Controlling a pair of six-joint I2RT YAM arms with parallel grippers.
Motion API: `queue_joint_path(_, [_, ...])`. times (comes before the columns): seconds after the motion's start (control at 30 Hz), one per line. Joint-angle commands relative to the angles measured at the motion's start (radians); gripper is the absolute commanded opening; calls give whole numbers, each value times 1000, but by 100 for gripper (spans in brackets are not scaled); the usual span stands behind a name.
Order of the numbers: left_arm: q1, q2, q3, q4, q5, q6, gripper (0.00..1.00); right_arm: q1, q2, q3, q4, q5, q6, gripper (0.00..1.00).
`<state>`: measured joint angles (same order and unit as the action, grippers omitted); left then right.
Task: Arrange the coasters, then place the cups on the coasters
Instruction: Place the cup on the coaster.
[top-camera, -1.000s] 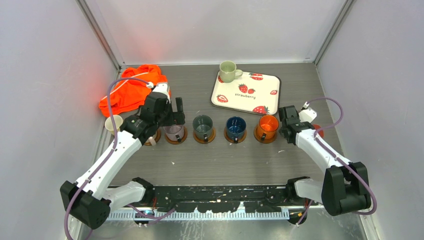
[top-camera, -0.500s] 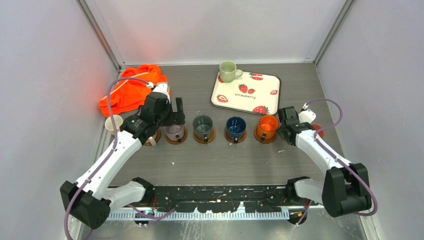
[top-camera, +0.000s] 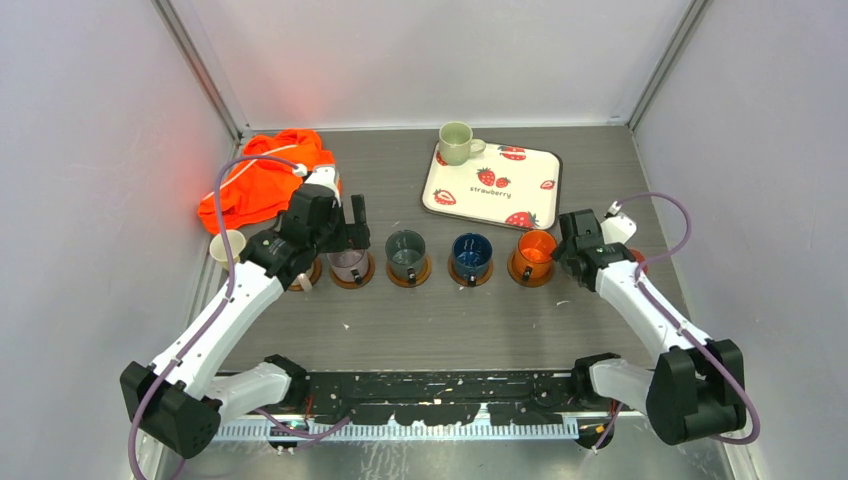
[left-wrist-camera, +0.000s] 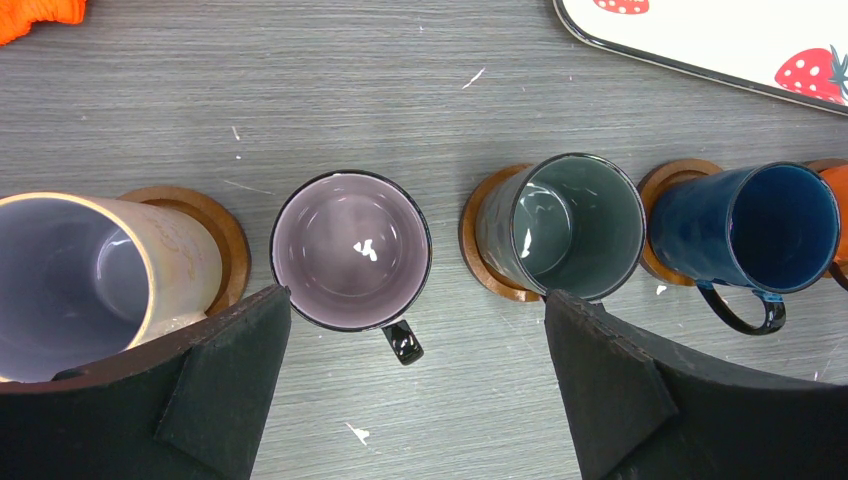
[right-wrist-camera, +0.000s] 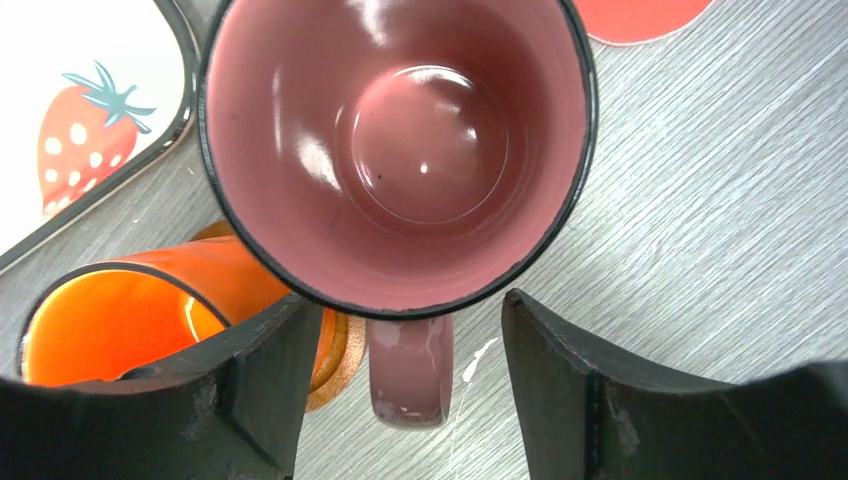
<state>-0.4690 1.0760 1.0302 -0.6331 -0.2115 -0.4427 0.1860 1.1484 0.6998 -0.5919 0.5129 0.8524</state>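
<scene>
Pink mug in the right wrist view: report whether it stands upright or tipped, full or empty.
Upright and empty: the pink mug's round mouth faces the camera, its bare glossy bottom showing.

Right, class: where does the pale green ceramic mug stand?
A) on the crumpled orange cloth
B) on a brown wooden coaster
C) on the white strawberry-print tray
C: in the top view the pale green ceramic mug sits on a far corner of the white strawberry-print tray.
</scene>
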Motion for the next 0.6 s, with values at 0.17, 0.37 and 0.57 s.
queue_joint_path(0.17, [4, -14, 8, 39, 12, -10, 100, 4, -87, 95, -74, 23, -45, 85])
queue_joint_path(0.37, [4, -10, 8, 39, 15, -10, 100, 3, -117, 132, -103, 27, -75, 94])
queue_joint_path(0.57, [4, -8, 7, 39, 15, -9, 100, 3, -113, 183, -128, 23, -115, 99])
